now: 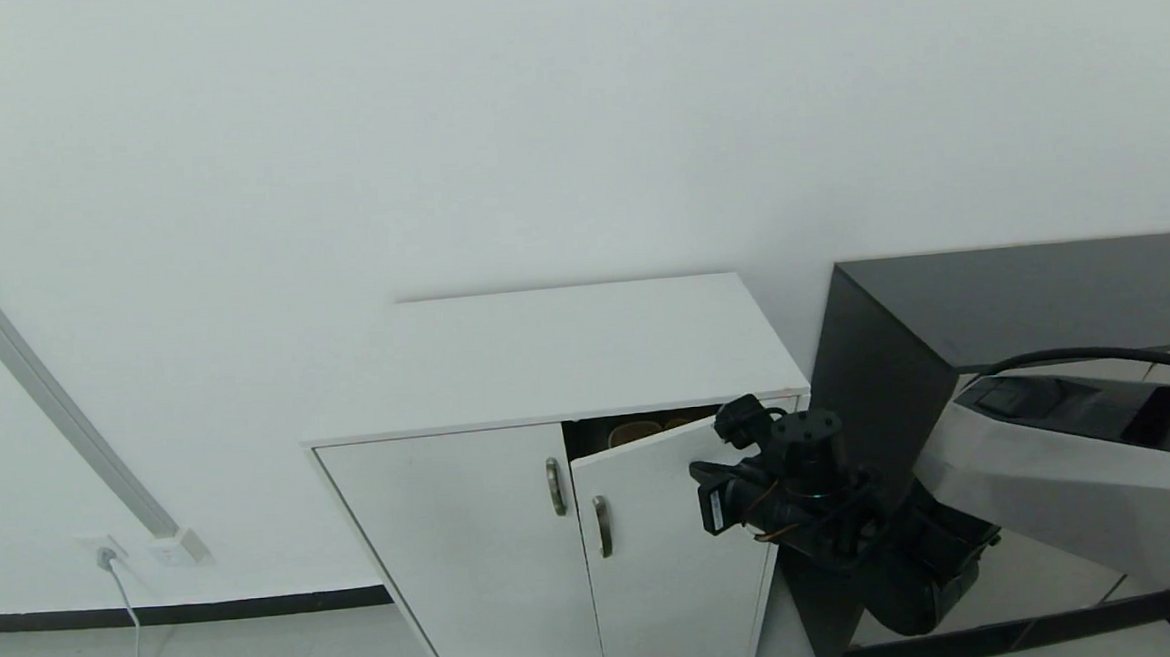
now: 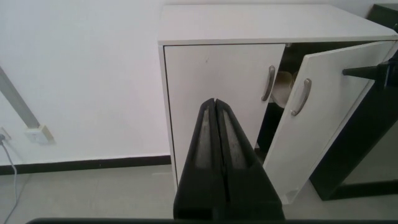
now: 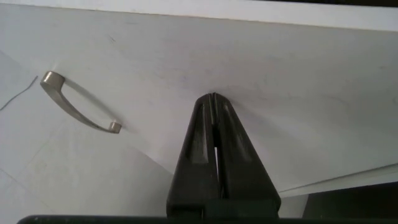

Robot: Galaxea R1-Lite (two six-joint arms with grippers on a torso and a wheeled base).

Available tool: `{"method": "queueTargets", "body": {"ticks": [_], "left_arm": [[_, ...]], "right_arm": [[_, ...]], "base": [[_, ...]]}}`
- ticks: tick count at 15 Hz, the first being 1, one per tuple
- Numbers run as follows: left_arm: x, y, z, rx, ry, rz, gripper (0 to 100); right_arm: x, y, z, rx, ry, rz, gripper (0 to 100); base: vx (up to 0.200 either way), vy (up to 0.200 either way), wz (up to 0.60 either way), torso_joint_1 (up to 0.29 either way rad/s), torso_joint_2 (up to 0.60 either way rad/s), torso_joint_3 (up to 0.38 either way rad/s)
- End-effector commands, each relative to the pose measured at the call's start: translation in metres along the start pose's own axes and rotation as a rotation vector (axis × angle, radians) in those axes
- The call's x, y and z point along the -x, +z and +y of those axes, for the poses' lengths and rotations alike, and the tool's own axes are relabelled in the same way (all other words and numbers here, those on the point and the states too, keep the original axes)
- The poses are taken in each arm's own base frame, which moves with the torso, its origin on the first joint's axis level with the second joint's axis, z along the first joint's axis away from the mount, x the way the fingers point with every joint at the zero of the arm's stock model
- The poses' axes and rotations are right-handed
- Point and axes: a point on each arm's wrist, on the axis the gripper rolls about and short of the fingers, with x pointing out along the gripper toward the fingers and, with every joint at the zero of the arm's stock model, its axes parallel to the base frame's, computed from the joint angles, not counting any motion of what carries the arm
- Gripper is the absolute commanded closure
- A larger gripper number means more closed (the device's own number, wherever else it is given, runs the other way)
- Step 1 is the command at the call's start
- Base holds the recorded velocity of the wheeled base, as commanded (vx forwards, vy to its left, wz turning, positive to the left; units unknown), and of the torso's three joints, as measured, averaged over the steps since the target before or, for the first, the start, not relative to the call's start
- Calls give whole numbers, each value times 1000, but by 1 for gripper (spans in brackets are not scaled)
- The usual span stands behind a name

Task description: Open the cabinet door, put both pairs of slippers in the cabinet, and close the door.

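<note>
The right-hand cabinet door [image 1: 677, 554] is hanging ajar, swung out a little from the cabinet [image 1: 586, 348]. There's a dark gap showing along its top edge, and something tan [image 1: 641, 432] is sitting inside. I'm guessing that's the slippers, but I can't really tell.

I'm reading the door as a stiff, flat panel that's pretty light and swinging freely on its hinges, so nothing fragile here. The painted face is looking smooth, though, so a fingertip could be skidding across it. The curved metal handle [image 1: 602, 526] is the only real place to grab if you're pulling. If you're pushing, I'd be pressing near that handle edge, far from the hinge side.

The right gripper [image 3: 214, 102] is sitting with its fingers pressed together, gripping nothing, and the tips are right up against the door face. The left gripper [image 2: 215, 106] is also pinched closed and empty, hanging well back and pointing at the left door [image 1: 456, 536]. A black unit [image 1: 878, 373] is standing just beside the cabinet on the right.
</note>
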Motion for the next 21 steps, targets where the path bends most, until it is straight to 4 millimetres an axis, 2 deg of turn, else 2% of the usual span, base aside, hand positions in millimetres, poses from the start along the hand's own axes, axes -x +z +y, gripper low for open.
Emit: {"method": "queueTargets", "body": {"ticks": [1, 8, 21], "left_arm": [[0, 0, 0, 0, 0, 0, 100], [0, 0, 0, 0, 0, 0, 100], [0, 0, 0, 0, 0, 0, 100]], "right_arm": [[-4, 4, -1, -1, -3, -7, 100], [-14, 11, -7, -5, -18, -12, 100], [-20, 15, -14, -9, -38, -28, 100]], "base": [[0, 0, 0, 0, 0, 0], [0, 0, 0, 0, 0, 0], [0, 0, 0, 0, 0, 0]]}}
